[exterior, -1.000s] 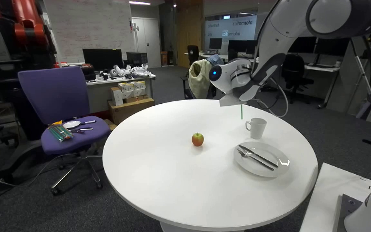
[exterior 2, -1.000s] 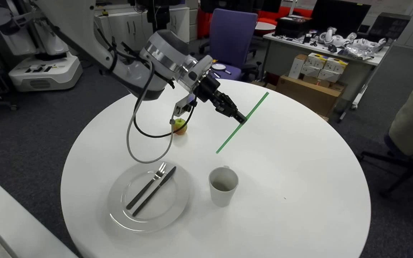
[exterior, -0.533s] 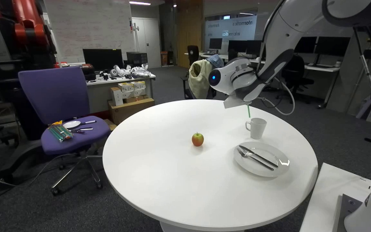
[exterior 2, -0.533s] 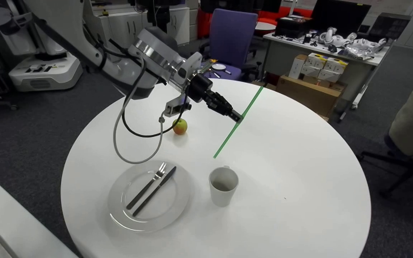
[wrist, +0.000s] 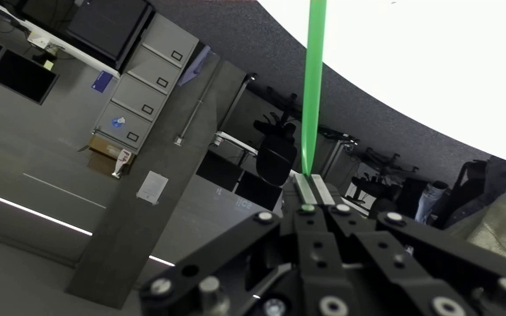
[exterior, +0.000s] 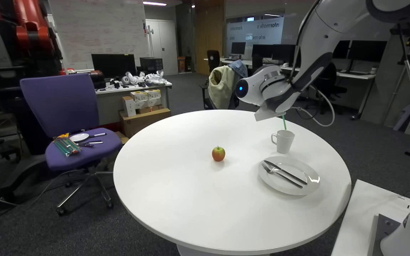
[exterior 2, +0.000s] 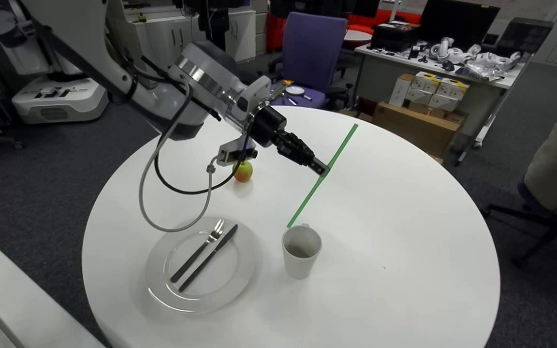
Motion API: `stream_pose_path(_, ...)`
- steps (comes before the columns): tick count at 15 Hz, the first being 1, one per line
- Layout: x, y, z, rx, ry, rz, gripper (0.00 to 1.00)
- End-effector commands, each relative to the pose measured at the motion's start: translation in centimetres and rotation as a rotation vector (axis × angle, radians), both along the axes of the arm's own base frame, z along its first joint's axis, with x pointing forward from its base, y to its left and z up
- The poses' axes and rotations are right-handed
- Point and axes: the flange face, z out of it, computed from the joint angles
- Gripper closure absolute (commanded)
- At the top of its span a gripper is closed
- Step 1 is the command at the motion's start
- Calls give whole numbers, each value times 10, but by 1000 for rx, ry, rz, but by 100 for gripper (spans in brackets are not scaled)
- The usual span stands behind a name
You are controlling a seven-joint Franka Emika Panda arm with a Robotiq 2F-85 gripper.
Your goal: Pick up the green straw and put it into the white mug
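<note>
The straw [exterior 2: 306, 200] slants in the air above the table [exterior: 176, 192], its lower end just beside the rim of the mug [exterior: 284, 142]; whether the two touch cannot be told. The gripper [wrist: 309, 176] has it: in the wrist view the fingers [wrist: 305, 189] are closed, a thin gap showing between them, and they pinch the straw near its middle, so that a length sticks out on either side in an exterior view. The arm [exterior: 320, 39] hides the fingers in an exterior view, leaving a short piece of straw in sight above the mug. The mug stands upright. Near it is the plate [exterior 2: 232, 273], bearing a fork [exterior 2: 195, 256] and a knife [exterior 2: 207, 258] side by side. The apple [exterior: 218, 154] sits farther from the mug, partly covered by the arm in an exterior view. Beyond the table, a purple chair [exterior: 61, 103] has a packet [exterior: 66, 145] on its seat.
</note>
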Motion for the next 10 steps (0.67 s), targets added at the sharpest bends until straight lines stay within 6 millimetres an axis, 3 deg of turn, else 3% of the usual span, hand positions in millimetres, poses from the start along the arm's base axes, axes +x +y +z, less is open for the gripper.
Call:
stream_pose_path(1, -19, -6, 8, -32, -3, -10, 100)
stream_pose_path(10, -19, -19, -6, -38, -55, -20, 100)
